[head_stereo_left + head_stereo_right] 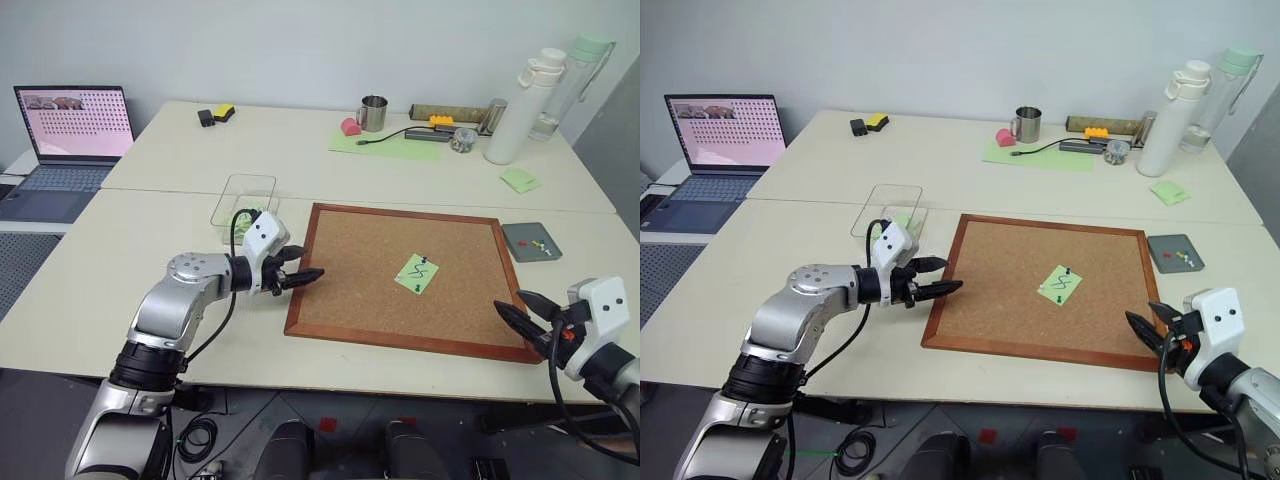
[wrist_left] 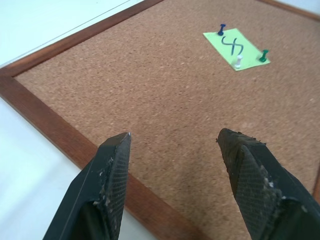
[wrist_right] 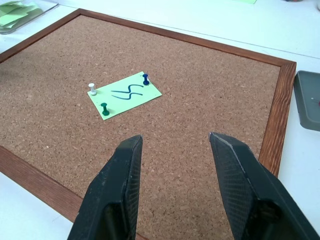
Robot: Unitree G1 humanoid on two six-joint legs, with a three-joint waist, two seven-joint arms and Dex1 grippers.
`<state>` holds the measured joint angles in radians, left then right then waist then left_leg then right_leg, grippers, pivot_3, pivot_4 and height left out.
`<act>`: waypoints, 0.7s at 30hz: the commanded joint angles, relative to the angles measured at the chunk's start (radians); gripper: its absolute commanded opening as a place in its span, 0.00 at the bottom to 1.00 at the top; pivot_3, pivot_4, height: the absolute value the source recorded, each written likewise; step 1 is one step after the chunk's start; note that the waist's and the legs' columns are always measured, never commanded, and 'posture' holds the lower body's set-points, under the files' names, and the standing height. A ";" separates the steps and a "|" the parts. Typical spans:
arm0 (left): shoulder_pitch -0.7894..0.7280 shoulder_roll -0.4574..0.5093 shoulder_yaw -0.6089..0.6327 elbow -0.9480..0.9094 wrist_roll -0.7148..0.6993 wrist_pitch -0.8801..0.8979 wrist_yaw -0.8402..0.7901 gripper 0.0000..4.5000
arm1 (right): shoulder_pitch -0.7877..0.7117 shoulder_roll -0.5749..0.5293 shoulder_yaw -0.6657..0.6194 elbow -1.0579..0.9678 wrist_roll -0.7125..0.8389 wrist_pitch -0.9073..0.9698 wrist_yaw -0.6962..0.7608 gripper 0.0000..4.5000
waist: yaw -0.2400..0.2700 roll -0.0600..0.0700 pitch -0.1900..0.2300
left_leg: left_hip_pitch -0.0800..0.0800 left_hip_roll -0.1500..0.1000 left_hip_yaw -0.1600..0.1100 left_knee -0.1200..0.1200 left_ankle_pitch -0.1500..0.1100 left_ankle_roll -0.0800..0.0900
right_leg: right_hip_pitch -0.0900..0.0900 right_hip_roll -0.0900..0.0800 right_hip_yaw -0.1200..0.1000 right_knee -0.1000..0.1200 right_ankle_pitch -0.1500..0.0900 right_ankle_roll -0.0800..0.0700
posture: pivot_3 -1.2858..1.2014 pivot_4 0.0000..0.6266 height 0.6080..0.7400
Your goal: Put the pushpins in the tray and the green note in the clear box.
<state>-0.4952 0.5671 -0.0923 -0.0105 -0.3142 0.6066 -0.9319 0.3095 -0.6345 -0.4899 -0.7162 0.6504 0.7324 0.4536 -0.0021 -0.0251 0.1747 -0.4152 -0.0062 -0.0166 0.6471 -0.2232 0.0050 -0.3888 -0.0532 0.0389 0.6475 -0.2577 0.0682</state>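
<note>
Currently, one small light-green squiggled sticky note (image 3: 124,94) is pinned on the wood-framed corkboard (image 1: 350,270), its long axis running from 8 to 2 o'clock in the right wrist view. Three pushpins (image 3: 92,88) are counted in it: white, green, blue. Both the left gripper (image 1: 305,272) and right gripper (image 1: 512,308) are held open, empty. The dark grey square tray (image 1: 531,241) lies at the board's 3 o'clock, the clear plastic box (image 1: 243,197) at its 10.

I see the left gripper (image 1: 312,274) at 9 o'clock, arm bent, pointing toward 3, fingers apart, empty. Right gripper (image 1: 512,307) at 4 o'clock, pointing toward 10, fingers apart, empty.
</note>
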 commanded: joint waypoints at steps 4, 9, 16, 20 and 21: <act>-0.033 -0.003 0.019 -0.046 -0.055 -0.036 -0.064 0.65 | -0.075 -0.043 0.041 0.009 -0.021 -0.036 0.035 0.49 | -0.001 0.000 0.000 | 0.000 0.000 0.000 0.000 0.000 0.000 | 0.000 0.000 0.000 0.000 0.000 0.000 | 0.52 0.24 1.00; -0.070 -0.023 -0.032 -0.011 -0.047 -0.075 -0.113 0.47 | -0.198 -0.062 0.157 0.101 -0.084 -0.076 0.058 0.49 | 0.000 0.000 0.000 | 0.000 0.000 0.001 0.001 0.000 0.000 | 0.000 0.000 0.000 0.000 0.000 0.000 | 0.52 0.24 1.00; -0.092 -0.101 -0.130 0.025 0.000 -0.119 -0.119 0.16 | -0.395 0.010 0.324 0.305 -0.181 -0.140 0.050 0.49 | 0.000 0.000 0.000 | 0.000 -0.001 0.001 0.000 0.000 0.000 | 0.000 0.000 0.000 0.000 0.000 0.000 | 0.52 0.24 1.00; -0.081 -0.149 -0.168 0.039 0.022 -0.129 -0.095 0.01 | -0.474 0.052 0.384 0.428 -0.232 -0.182 0.057 0.49 | -0.001 0.000 0.000 | 0.000 -0.001 0.001 0.000 0.000 0.000 | 0.000 0.000 0.001 0.000 0.000 0.000 | 0.52 0.24 1.00; -0.078 -0.164 -0.177 0.049 0.030 -0.135 -0.085 0.00 | -0.500 0.063 0.400 0.462 -0.245 -0.194 0.057 0.49 | -0.001 0.000 0.000 | 0.000 -0.001 0.000 0.000 0.000 0.000 | 0.000 0.000 0.000 0.000 0.000 0.000 | 0.52 0.24 1.00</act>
<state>-0.5701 0.4217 -0.2591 0.0471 -0.2963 0.4936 -1.0331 -0.1503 -0.5808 -0.1035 -0.2889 0.4311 0.5808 0.5027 -0.0031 -0.0250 0.1747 -0.4153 -0.0071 -0.0162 0.6470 -0.2232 0.0050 -0.3892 -0.0527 0.0392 0.6480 -0.2575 0.0682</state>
